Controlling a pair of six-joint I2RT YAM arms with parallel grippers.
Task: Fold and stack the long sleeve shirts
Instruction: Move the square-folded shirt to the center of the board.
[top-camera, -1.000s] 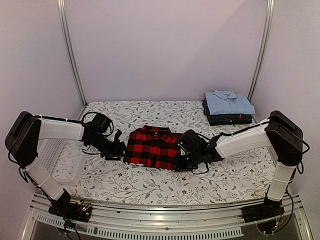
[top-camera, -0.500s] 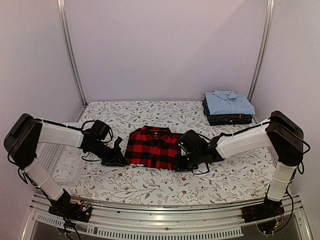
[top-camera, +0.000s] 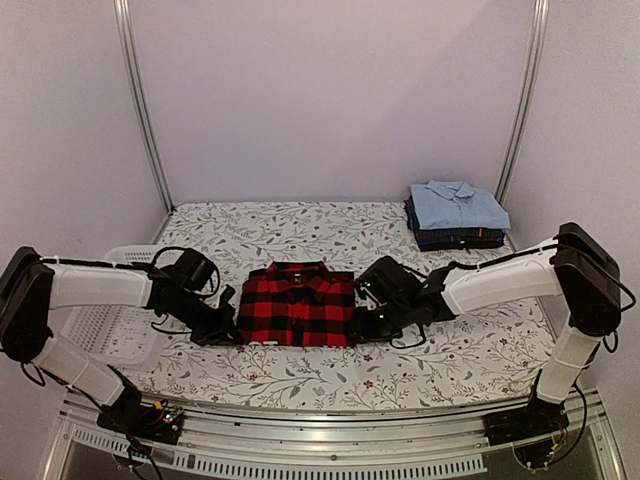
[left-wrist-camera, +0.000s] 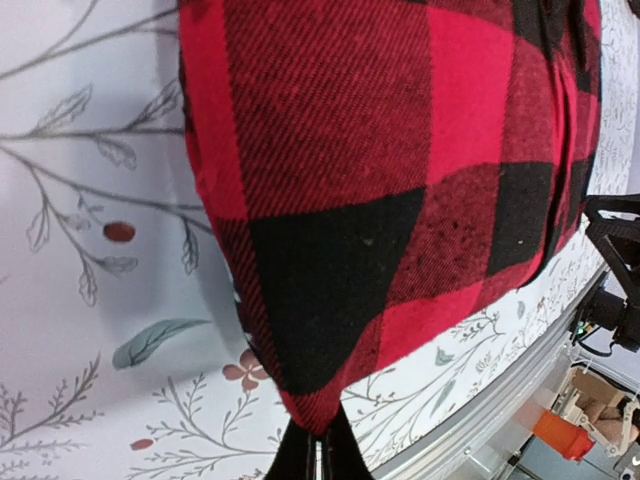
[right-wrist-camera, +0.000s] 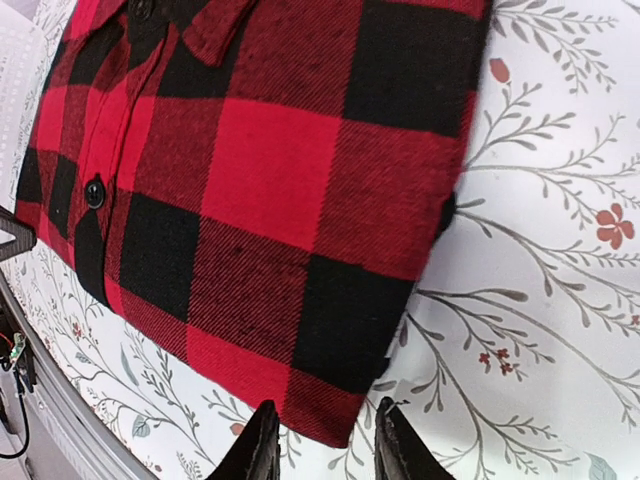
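Top external: red-and-black check shirt (top-camera: 296, 305) lies folded, centre front | left gripper (left-wrist-camera: 316, 458) pinches near corner | right gripper (right-wrist-camera: 325, 450) parted astride other corner | open right, drag shirt left and toward the front with left

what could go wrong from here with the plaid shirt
1. The left gripper seems to pinch only the corner tip of the red-and-black shirt; a lift could slip or pull the fold open.
2. The right gripper is open astride the other near corner, not gripping; if only one side rises, the shirt will likely skew.
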